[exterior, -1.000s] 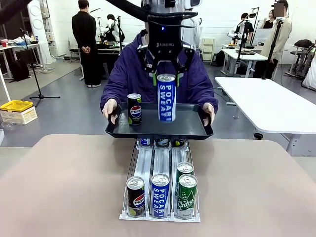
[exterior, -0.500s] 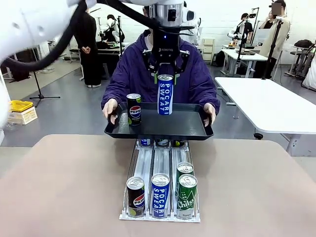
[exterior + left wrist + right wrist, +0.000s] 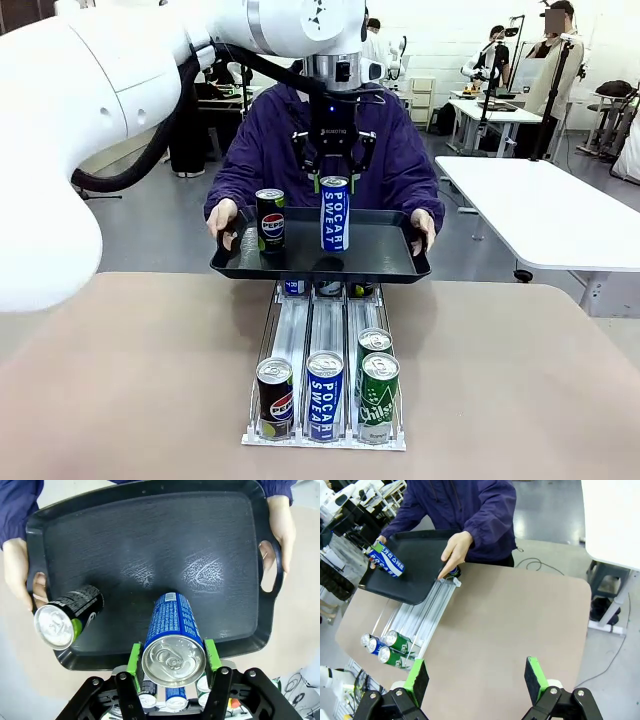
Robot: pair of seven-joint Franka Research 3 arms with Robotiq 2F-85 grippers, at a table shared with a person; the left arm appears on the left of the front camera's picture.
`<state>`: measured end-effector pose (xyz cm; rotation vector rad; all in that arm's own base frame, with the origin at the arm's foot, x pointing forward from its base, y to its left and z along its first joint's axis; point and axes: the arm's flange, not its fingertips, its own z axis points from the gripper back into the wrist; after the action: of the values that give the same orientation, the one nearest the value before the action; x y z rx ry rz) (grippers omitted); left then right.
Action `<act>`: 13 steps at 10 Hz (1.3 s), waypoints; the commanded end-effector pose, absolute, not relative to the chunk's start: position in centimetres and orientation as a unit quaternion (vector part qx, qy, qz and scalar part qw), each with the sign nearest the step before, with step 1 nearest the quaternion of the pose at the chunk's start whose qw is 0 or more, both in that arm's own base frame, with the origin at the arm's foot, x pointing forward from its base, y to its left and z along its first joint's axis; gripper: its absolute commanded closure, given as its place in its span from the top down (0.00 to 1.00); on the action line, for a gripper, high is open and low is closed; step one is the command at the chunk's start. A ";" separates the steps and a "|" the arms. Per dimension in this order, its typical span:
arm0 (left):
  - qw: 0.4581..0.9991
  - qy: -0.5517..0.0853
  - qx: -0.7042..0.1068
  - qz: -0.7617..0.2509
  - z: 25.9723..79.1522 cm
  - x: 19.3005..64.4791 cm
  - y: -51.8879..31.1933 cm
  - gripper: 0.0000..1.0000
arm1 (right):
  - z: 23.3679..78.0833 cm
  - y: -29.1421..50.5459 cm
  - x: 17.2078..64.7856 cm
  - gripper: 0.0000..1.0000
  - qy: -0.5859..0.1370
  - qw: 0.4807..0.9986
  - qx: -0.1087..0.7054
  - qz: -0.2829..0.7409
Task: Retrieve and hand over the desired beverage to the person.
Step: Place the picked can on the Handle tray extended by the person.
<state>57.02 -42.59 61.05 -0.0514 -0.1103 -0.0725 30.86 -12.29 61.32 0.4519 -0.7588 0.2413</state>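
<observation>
Over the tray: you are watching the left gripper clamping the Pocari Sweat can by its top, above the black tray the person is holding out.
Neighbour: 1 Pepsi can is standing upright toward the tray's left.
Right gripper: its fingers are hanging spread over bare table, gripping nothing.
Risk: releasing before the base seats could be tipping the can; the hand-held tray may be shifting.
Hidden: whether the can's base is touching the tray floor is hard to tell.
</observation>
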 end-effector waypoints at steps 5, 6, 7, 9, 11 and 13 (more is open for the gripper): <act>0.998 -0.048 -0.025 -0.021 63.2 59.5 -44.8 0.58 | 61.2 -12.3 31.1 1.00 -0.369 0.892 0.231 0.123; 0.998 -0.048 -0.024 -0.009 63.2 59.6 -44.9 0.58 | 61.2 -12.3 31.1 1.00 -0.369 0.892 0.231 0.123; 0.998 -0.050 -0.026 -0.035 60.5 57.1 -42.9 0.58 | 61.2 -12.3 31.1 1.00 -0.369 0.892 0.231 0.123; 0.998 -0.050 -0.026 -0.035 60.5 57.1 -42.9 0.58 | 61.2 -12.3 31.1 1.00 -0.369 0.892 0.231 0.123; 0.998 -0.050 -0.026 -0.035 60.5 57.1 -42.9 0.58 | 61.2 -12.3 31.1 1.00 -0.369 0.892 0.231 0.123; 0.998 -0.048 -0.015 -0.033 59.8 57.4 -42.9 0.58 | 61.2 -12.3 31.1 1.00 -0.369 0.892 0.231 0.123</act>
<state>57.16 -43.00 59.81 -0.0401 -0.0866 -0.0611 30.86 -12.28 61.32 0.4519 -0.7588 0.2414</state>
